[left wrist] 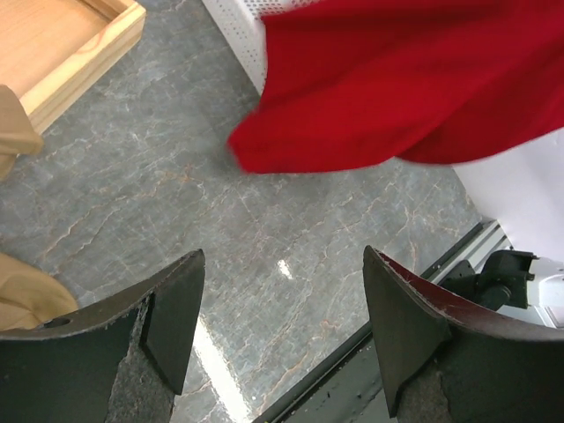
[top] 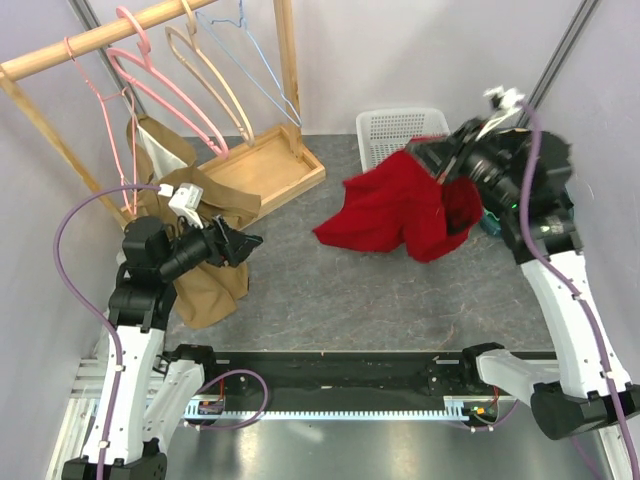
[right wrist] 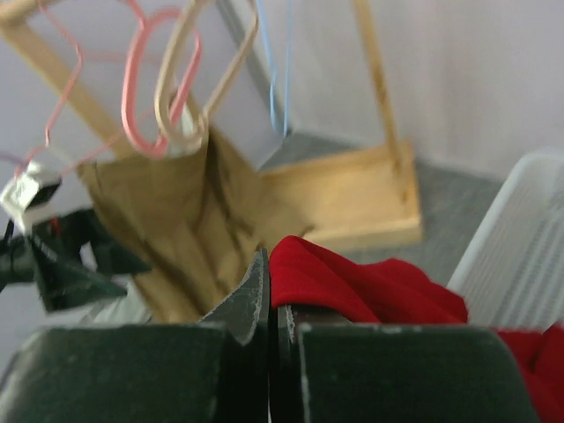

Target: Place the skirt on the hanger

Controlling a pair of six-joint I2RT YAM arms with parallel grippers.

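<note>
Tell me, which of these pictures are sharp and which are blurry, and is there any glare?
Top view: sharp and evenly lit, with no hard shadows around the red skirt. Left wrist view: the table is crisp, with a long glare streak near the bottom and a small glare spot above it, and the skirt's lower edge is slightly smeared. Right wrist view: the hangers and the wooden rack behind them are out of focus.

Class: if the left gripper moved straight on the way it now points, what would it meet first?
Most likely the hanging red fabric skirt, held up by the shut right gripper. The open left gripper points across the grey marbled tabletop toward it; depth is uncertain.
</note>
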